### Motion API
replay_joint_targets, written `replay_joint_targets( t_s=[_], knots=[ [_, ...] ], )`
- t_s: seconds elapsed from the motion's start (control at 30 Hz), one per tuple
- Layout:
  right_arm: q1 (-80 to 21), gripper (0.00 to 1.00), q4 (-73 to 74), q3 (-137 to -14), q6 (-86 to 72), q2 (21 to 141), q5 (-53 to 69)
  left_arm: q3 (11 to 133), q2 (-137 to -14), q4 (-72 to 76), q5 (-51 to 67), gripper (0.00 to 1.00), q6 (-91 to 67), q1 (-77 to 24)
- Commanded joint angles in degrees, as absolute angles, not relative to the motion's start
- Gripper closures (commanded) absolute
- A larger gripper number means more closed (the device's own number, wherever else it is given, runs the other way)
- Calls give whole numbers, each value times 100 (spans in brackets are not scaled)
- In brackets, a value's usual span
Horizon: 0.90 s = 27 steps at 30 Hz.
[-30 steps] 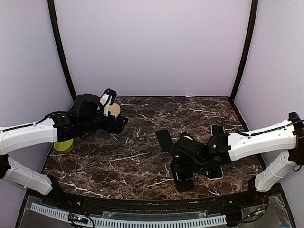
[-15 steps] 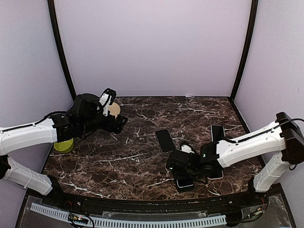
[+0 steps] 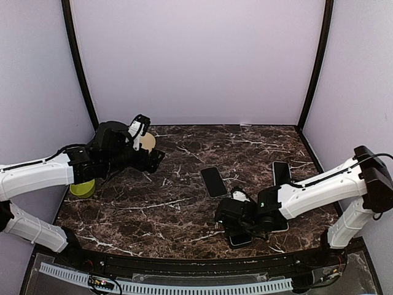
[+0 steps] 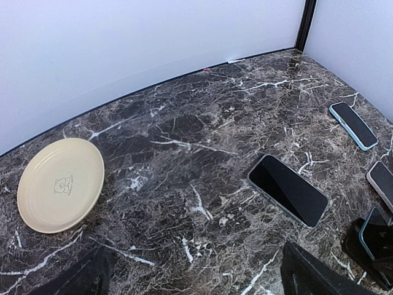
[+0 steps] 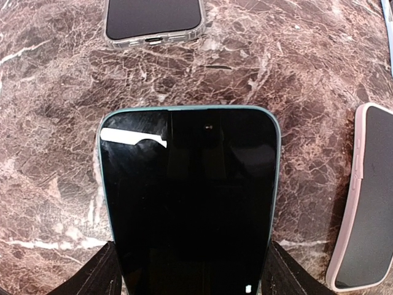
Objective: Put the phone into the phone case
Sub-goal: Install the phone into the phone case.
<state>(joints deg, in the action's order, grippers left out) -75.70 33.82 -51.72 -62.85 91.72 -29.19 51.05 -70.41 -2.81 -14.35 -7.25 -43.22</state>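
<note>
**A:** What has the right end effector [image 5: 190, 273] got?

**B:** Its fingers [image 5: 104, 273] press on the two long edges of a phone [image 5: 190, 196], pinching it across its width at the bottom of the right wrist view. A teal rim [image 5: 190, 109] runs round the dark screen. Whether that rim is the case, I cannot tell.

**A:** Where is that in the top view?

**B:** Lower right of centre, low over the marble counter [image 3: 184, 215]. The phone's near end shows just below the end effector.

**A:** And around it?

**B:** A clear-cased phone [image 5: 153, 18] lies at the top of the wrist view and a pink-edged phone [image 5: 368, 203] at the right edge. Both are flat and apart from the held one. A blue-cased phone [image 3: 281, 172] lies further up the right side of the top view.

**A:** The left end effector [image 4: 196, 283]?

**B:** Its fingers are spread wide with nothing between them, at the left of the top view. A cream plate [image 4: 60, 184] sits at the left of its wrist view. A lime-green object [image 3: 81, 187] is at the counter's left edge.
</note>
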Motion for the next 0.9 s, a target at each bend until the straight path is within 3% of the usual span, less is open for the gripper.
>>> replay_joint_targets(
  t_s=[0.0,0.87],
  knots=[
    [-7629,100,3281,-5255,-6193,9309,-2960,5010,-6981,-153,-1523,1,-615,-4291],
    [-7647,100,3936,-5725,-6772,9807,-3031,4876,-6828,-22,-1884,1,-256,-4294]
  ],
)
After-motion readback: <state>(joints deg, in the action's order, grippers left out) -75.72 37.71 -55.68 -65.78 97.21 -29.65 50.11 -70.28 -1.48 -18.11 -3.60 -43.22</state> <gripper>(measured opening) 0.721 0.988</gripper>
